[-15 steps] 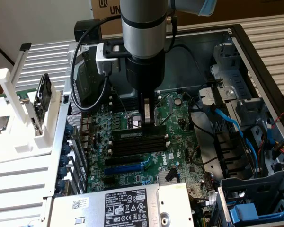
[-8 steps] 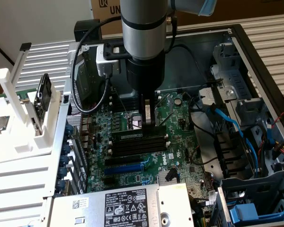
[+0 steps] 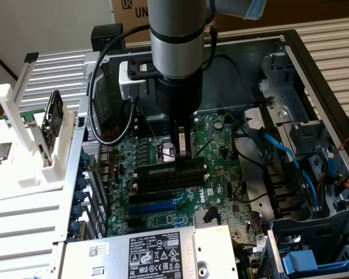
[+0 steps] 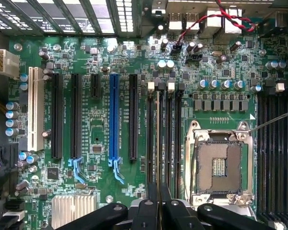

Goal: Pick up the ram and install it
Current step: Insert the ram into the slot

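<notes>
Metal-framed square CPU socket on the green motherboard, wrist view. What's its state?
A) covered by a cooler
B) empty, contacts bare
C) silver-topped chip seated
B: the metal-framed square CPU socket sits open with its bare contact field showing, and there is no chip or cooler on it.

The arm (image 3: 174, 35) comes down from above, and its last grey segment stands nearly vertical. Under it the black wrist (image 3: 177, 93) continues in the same straight line, pointing down. The hand (image 3: 183, 154) hangs at the end of the wrist, with its two fingers directed straight downward. In the wrist view the hand (image 4: 158, 189) shows two narrow dark fingers (image 4: 150, 211) side by side with only a thin gap between them, and the black link bars spread outward on both sides. The fingers are closed on the top edge of the ram (image 3: 171, 170), which sits between their tips.
</notes>
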